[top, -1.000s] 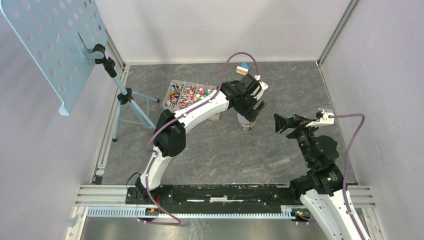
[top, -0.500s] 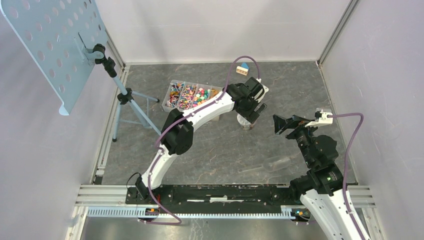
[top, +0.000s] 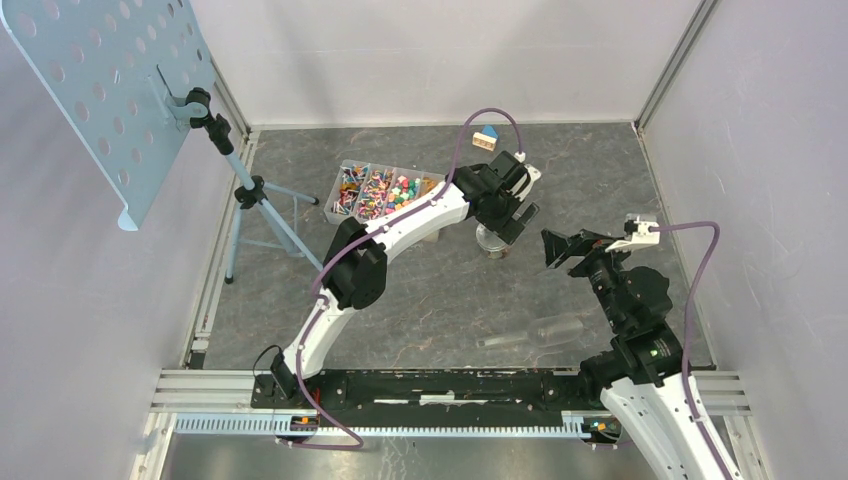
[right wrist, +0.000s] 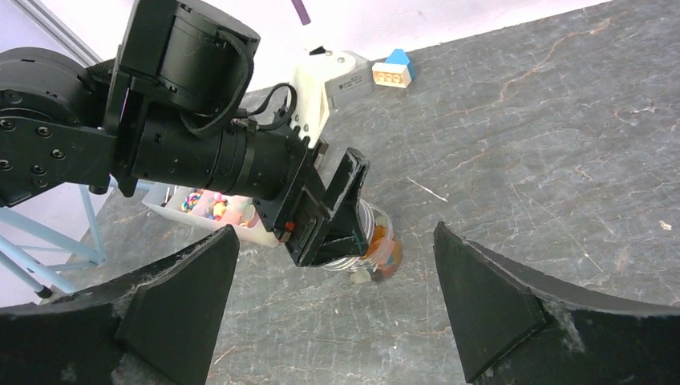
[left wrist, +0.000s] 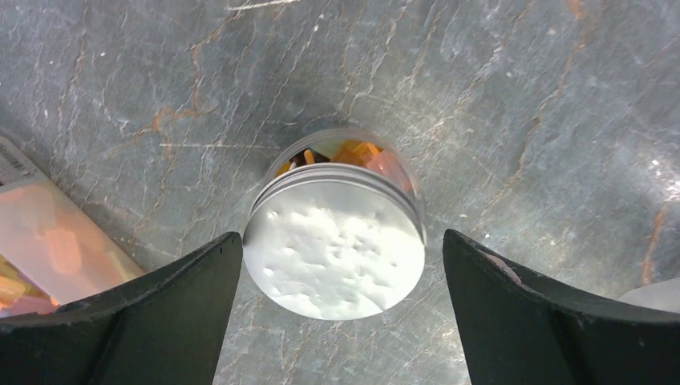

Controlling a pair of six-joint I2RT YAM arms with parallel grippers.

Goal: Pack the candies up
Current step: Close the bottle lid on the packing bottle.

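A clear jar (top: 490, 244) with a white lid (left wrist: 335, 257) stands upright on the grey floor. Orange and amber candies (left wrist: 357, 152) show through its wall. My left gripper (top: 506, 220) hovers over the jar, open, one finger on each side of the lid (left wrist: 341, 241); the right finger stands clear of it. My right gripper (top: 558, 246) is open and empty to the right of the jar, facing it (right wrist: 337, 233). The jar (right wrist: 382, 245) shows there below the left gripper. More mixed-colour candies fill a divided clear tray (top: 385, 190).
A small blue-roofed toy house (top: 486, 137) sits at the back, also in the right wrist view (right wrist: 391, 70). A clear bottle (top: 545, 329) lies near the right arm's base. A tripod with a perforated panel (top: 245, 195) stands left. The tray's edge (left wrist: 48, 249) is left of the jar.
The left arm's elbow has swung right and its wrist has shifted slightly over the jar. The right gripper has edged left toward the jar. The jar has not moved.
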